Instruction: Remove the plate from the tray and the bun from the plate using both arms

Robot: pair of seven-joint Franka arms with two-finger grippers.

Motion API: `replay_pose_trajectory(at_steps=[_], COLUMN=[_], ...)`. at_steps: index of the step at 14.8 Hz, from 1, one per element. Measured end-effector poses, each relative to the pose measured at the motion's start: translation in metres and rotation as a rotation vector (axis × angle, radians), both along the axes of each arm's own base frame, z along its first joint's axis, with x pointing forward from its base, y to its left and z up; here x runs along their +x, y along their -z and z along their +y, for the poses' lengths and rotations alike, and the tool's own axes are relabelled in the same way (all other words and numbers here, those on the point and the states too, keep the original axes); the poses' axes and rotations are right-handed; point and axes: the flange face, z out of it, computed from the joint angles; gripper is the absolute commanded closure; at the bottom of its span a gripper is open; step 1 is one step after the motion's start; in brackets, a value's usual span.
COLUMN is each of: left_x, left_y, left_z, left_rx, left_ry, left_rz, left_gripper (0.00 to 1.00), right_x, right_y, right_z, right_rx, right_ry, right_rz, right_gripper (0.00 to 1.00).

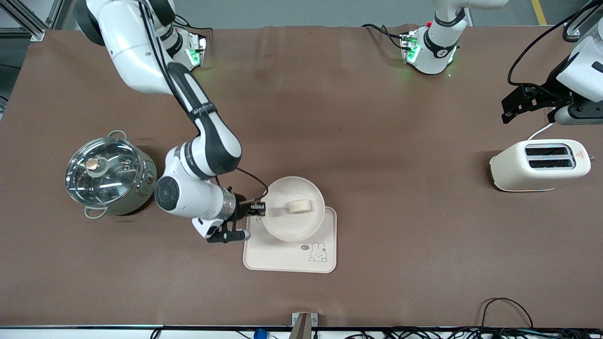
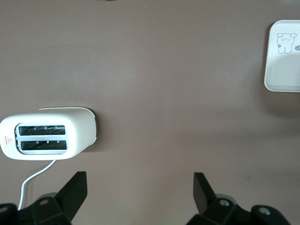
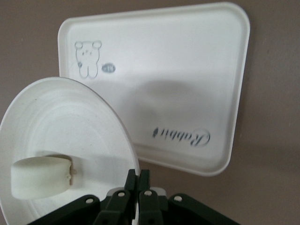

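Note:
The round cream-white plate (image 1: pixel 292 226) is held a little above the rabbit tray (image 1: pixel 282 256), tilted in the right wrist view (image 3: pixel 56 126). The bun (image 1: pixel 299 206) lies in it, also seen in the right wrist view (image 3: pixel 40 177). My right gripper (image 1: pixel 258 209) is shut on the plate's rim at the side toward the right arm's end; its fingers (image 3: pixel 137 180) pinch the rim. My left gripper (image 1: pixel 511 106) is open and empty, waiting in the air near the toaster; its fingertips (image 2: pixel 75 190) stand wide apart over bare table.
A steel pot with a glass lid (image 1: pixel 108 176) stands toward the right arm's end, close to the right arm's wrist. A cream toaster (image 1: pixel 539 165) with a white cord stands toward the left arm's end, also in the left wrist view (image 2: pixel 47 133). The tray's corner (image 2: pixel 283 61) shows there too.

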Motion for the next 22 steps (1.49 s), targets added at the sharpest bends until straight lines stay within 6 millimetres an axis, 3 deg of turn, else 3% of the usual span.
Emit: replay_pose_trajectory(at_steps=[3, 5, 8, 11, 17, 18, 19, 20, 21, 22], left_x=[0.0, 0.0, 0.0, 0.0, 0.0, 0.0, 0.0, 0.0, 0.0, 0.0], left_y=[0.0, 0.0, 0.0, 0.0, 0.0, 0.0, 0.0, 0.0, 0.0, 0.0], left_z=[0.0, 0.0, 0.0, 0.0, 0.001, 0.001, 0.001, 0.001, 0.001, 0.001], left_rx=[0.0, 0.0, 0.0, 0.0, 0.0, 0.0, 0.0, 0.0, 0.0, 0.0], left_ry=[0.0, 0.0, 0.0, -0.001, -0.001, -0.001, -0.001, -0.001, -0.001, -0.001], left_rz=[0.0, 0.0, 0.0, 0.0, 0.0, 0.001, 0.001, 0.001, 0.001, 0.001], left_gripper=[0.0, 0.0, 0.0, 0.0, 0.0, 0.0, 0.0, 0.0, 0.0, 0.0], right_x=[-0.059, -0.095, -0.128, -0.146, -0.152, -0.153, -0.153, -0.153, -0.153, -0.152], right_y=[-0.004, 0.01, 0.045, 0.062, 0.091, 0.097, 0.1, 0.101, 0.101, 0.1], right_z=[0.019, 0.028, 0.035, 0.04, 0.037, 0.037, 0.036, 0.036, 0.036, 0.037], right_rx=[-0.021, -0.046, -0.079, -0.094, -0.117, -0.122, -0.124, -0.125, -0.125, -0.123], right_ry=[-0.032, -0.062, -0.075, -0.08, -0.072, -0.072, -0.072, -0.071, -0.071, -0.071], right_rz=[-0.008, 0.021, 0.013, -0.008, -0.006, -0.002, 0.0, 0.0, -0.002, -0.005], right_gripper=[1.0, 1.0, 1.0, 1.0, 0.97, 0.88, 0.6, 0.25, 0.0, 0.0])
